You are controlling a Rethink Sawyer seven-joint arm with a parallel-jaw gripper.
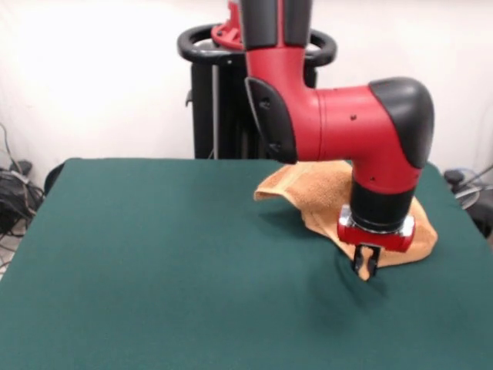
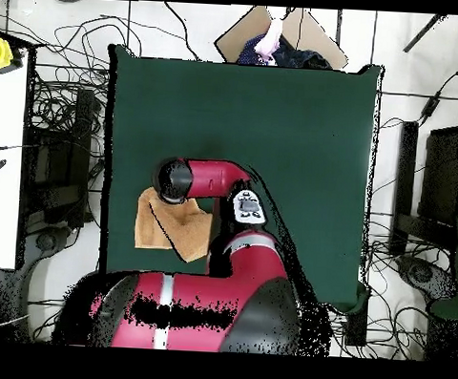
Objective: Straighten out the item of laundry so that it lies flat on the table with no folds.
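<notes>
Orange-tan terry, the towel [image 1: 327, 196] lies bunched toward the far right part of the green desk [image 1: 154, 262] in the front view, its left corner lifted and curled, and its right part spread out under the arm. In the overhead view it shows as a crumpled patch [image 2: 169, 230] near the desk's left edge on the robot's side, partly hidden by the arm [image 2: 214, 177]. It is not flat: one side looks doubled over, and its outline is ragged, not square.

The gripper [image 1: 367, 262] is down at the towel's near edge, its tips at or almost at the cloth where it meets the felt. The fingers [image 1: 361, 265] stand close together with only a narrow gap; whether they pinch a bit of the towel's hem or merely rest beside it, I cannot tell.

Judging by this, the step in hand is taking hold of the near edge, the start of a pull to open the fold. The task seems barely begun, since most of the cloth is still heaped.

The next move, as I judge it, calls for a sure grip on a single layer at the edge, then a low drag toward the near, open part of the desk, away from the heap, so the doubled part unrolls. Lifting too high could drag the whole towel along unopened.
</notes>
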